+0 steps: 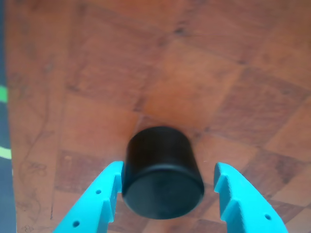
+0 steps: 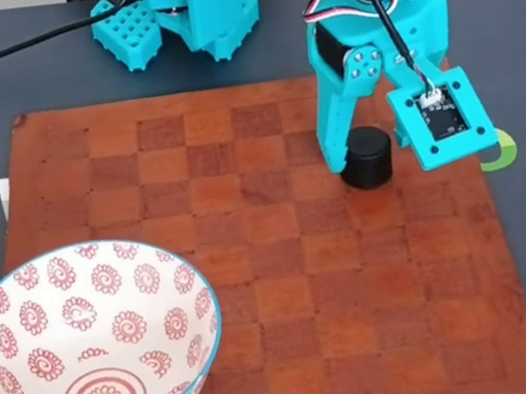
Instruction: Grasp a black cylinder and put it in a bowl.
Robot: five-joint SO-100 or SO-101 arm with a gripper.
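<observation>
Fingers of the turquoise hand (image 1: 167, 191) stand spread on either side of the black cylinder (image 1: 163, 179), one finger touching its side and the other apart from it, so nothing is gripped. In the fixed view the cylinder (image 2: 367, 157) sits on the checkered board (image 2: 252, 258), well apart from the bowl (image 2: 93, 351) at the board's lower left corner.

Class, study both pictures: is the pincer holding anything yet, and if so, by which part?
Nothing is held yet. The open pincer straddles the black cylinder, with a gap at its right finger.
</observation>
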